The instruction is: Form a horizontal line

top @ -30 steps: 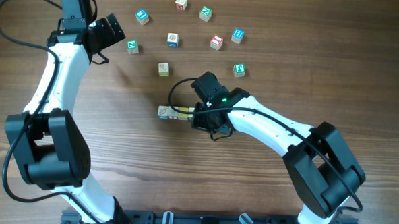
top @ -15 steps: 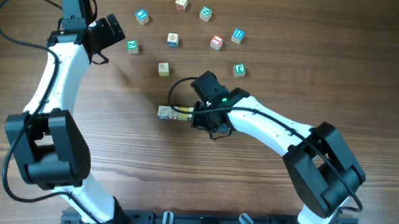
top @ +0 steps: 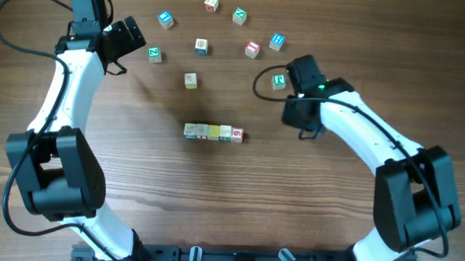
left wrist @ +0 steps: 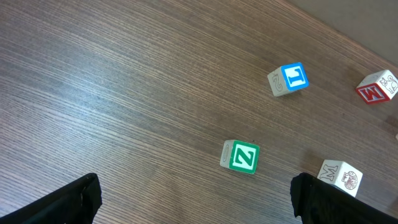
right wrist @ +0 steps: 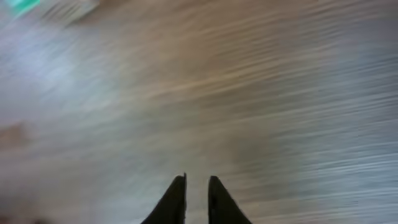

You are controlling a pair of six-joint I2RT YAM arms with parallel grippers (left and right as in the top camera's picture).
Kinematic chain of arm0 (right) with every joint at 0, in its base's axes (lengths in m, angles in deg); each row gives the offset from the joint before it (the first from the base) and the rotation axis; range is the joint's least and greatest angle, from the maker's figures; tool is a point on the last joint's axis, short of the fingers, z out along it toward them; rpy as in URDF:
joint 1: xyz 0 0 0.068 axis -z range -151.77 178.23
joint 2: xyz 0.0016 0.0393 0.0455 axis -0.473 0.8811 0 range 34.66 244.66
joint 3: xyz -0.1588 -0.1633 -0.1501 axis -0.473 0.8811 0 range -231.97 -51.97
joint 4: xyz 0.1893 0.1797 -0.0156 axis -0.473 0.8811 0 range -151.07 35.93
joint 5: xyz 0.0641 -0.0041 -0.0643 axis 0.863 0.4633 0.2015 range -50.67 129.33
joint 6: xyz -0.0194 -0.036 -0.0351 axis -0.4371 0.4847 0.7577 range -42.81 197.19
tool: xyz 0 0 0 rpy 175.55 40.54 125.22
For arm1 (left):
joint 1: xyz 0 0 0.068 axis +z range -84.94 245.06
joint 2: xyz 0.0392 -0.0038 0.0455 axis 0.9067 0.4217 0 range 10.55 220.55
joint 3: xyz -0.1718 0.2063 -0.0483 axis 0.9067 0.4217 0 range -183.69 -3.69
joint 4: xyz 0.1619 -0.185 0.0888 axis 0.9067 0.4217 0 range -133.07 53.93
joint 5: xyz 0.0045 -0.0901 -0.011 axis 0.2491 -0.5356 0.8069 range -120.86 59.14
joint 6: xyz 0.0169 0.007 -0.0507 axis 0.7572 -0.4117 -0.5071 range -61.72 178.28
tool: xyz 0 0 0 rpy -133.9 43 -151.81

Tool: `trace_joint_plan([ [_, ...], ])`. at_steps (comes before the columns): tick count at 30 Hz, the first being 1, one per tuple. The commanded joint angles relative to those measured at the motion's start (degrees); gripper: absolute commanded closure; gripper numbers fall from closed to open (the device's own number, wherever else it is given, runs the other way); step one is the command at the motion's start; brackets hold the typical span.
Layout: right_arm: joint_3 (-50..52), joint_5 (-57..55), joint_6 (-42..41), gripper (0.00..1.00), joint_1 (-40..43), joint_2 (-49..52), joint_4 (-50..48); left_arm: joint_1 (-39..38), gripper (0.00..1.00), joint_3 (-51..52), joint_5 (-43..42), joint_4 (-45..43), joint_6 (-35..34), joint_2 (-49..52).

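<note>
The horizontal line (top: 213,132) is a short straight row of several small cubes touching edge to edge at mid-table, its right end cube marked red. My right gripper (top: 288,111) hovers well to the right of it and touches nothing. In the blurred right wrist view its fingertips (right wrist: 197,186) stand a narrow gap apart over bare wood, with nothing between them. At the far left my left gripper (top: 130,46) is wide open and empty. In the left wrist view the left gripper (left wrist: 199,205) has a green Z cube (left wrist: 240,156) lying just ahead of it.
Loose cubes are scattered along the back: a blue one (top: 166,19), a whitish one (top: 211,2), green ones (top: 239,16) (top: 279,81), a red one (top: 252,49) and a pale one (top: 190,80). The left wrist view also shows a blue cube (left wrist: 290,79) and a red M cube (left wrist: 377,87).
My right arm has pulled back from the row's right end, up and to the right, and its jaws have parted slightly. The whole row now shows. The left arm has not moved.
</note>
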Motion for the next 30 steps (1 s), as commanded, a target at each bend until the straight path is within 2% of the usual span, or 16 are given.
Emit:
trace_joint_plan([
  [1,-0.92,-13.90,1.66,0.23,2.64,-1.09,0.22,-0.15,0.00,-0.15,-0.07,-0.15,0.28,-0.11],
  [2,-0.92,-14.23,4.00,0.00,3.08,-1.09,0.22,-0.15,0.00,-0.15,-0.07,-0.15,0.28,-0.11],
  [4,-0.92,-14.21,7.45,0.00,3.08,-1.09,-0.11,-0.15,0.00,-0.15,-0.07,-0.15,0.28,-0.11],
  [16,-0.92,-13.35,7.23,0.00,3.08,-1.09,-12.72,-0.15,0.00,-0.15,-0.07,-0.15,0.28,-0.11],
  [30,-0.92,-13.35,7.26,0.00,3.08,-1.09,-13.55,-0.15,0.00,-0.15,-0.07,-0.15,0.28,-0.11],
])
